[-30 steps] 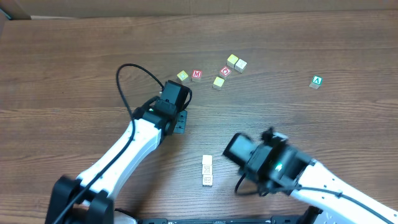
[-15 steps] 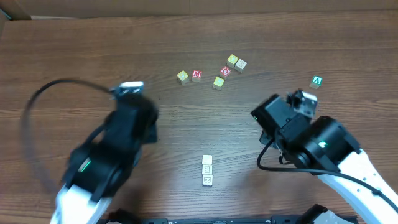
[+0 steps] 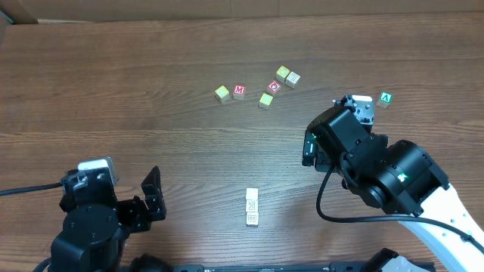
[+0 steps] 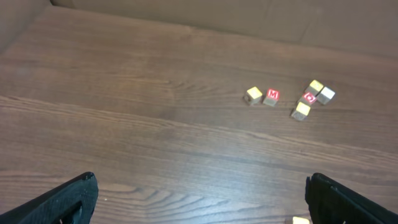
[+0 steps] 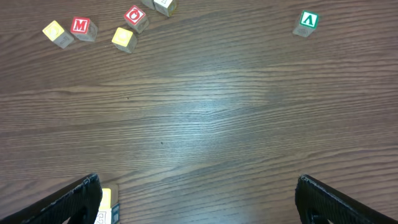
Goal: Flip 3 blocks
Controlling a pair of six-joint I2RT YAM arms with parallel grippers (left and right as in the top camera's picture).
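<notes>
The three blocks (image 3: pixel 252 207) lie in a short row touching one another at the table's front middle, the near ones whitish with faint red print. Part of the row shows at the lower left of the right wrist view (image 5: pixel 106 200), with a yellow face, and a sliver of it shows in the left wrist view (image 4: pixel 301 219). My left gripper (image 3: pixel 153 198) hangs open at the front left, well left of the row. My right gripper (image 3: pixel 311 149) is open to the right of the row. Both wrist views show wide jaws (image 4: pixel 202 205) (image 5: pixel 199 202) with only bare wood between them.
A loose cluster of cubes sits at the back: a yellow one (image 3: pixel 221 93), red M (image 3: pixel 239 91), red C (image 3: pixel 274 86), another yellow (image 3: pixel 265 100) and a pale pair (image 3: pixel 287 75). The green V cube (image 3: pixel 386 98) lies alone at the right, just beyond the right arm.
Both arms have pulled away from the table's middle, the left to the front left, the right up and to the right. Both jaws have opened wide. The row of three has not moved.
</notes>
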